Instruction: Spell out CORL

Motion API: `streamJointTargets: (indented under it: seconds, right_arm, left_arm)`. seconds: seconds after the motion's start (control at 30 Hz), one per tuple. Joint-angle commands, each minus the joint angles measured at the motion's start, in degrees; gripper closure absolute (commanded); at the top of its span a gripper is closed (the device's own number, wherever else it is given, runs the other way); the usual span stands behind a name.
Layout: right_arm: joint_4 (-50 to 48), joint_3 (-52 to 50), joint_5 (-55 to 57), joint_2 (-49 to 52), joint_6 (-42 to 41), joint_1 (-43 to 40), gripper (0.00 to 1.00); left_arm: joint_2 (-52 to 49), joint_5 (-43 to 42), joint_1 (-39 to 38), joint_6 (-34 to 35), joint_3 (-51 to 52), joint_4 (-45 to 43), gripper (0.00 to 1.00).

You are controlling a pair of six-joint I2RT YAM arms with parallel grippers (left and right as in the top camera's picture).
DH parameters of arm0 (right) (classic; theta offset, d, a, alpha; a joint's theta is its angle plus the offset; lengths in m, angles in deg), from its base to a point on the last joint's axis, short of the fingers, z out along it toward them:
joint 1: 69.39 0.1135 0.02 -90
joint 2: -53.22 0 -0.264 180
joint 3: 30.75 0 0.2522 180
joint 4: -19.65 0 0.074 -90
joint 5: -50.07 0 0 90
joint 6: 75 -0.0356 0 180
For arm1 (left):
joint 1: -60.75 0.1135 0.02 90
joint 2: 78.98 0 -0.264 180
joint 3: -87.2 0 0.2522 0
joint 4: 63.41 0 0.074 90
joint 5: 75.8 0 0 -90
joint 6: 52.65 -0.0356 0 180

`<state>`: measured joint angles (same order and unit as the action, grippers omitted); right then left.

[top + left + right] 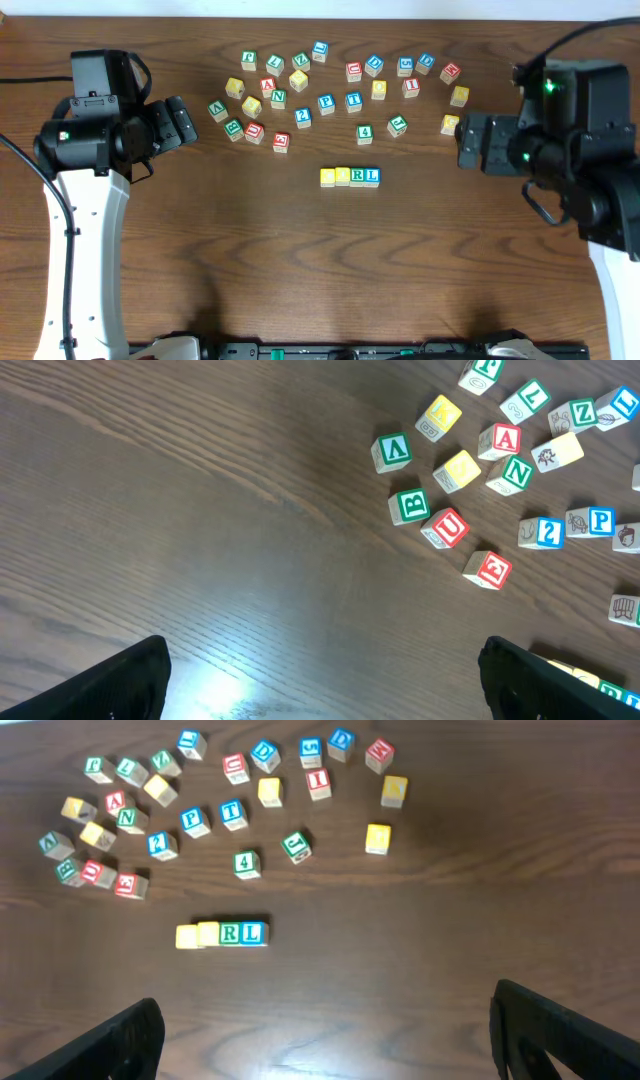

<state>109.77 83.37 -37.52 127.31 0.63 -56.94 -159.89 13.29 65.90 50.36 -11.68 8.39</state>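
Black fingers (120,1040) of the right gripper (325,1035) fill the bottom corners of its wrist view. They are spread wide with only bare tabletop between them, and they hold nothing. Ahead of this gripper, toward the left of that view, sits the row of four small wooden alphabet cubes (222,933), touching side by side. It starts with two plain yellow-topped cubes (197,935), then the green-faced cube with a white R (231,932), and the blue-faced cube with a white L (253,932) is at the end.

The left gripper (320,685) is also fully spread and empty, hovering over the dark brown wooden table (200,510). Ahead of it, toward the right of its view, lies a loose scatter of lettered cubes (500,460) in red, green, blue and yellow, some of them tilted.

From overhead, the row lies between the two grippers, apart from both and somewhat nearer the right one. Its R and L read upright toward the robot. The scatter spreads in a band beyond the row, on the far side from the arms' bases.
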Motion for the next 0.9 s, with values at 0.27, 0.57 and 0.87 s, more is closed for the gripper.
streamJointTargets:
  seconds: [0.27,0.57,0.87]
  right_arm:
    - [-5.9,-0.6,0.7,-1.6,-0.2,-0.6,0.01]
    - [-45.3,-40.5,-1.5,-26.1,1.8,-8.3,0.01]
    - [-75.0,-88.6,-0.4,-63.2,1.8,-11.3,0.01]
  left_arm:
    - [-0.2,0.5,0.3,-0.7,-0.8,0.0,0.03]
    - [-0.2,0.5,0.3,-0.7,-0.8,0.0,0.03]
    - [-0.2,0.5,0.3,-0.8,-0.8,0.0,0.03]
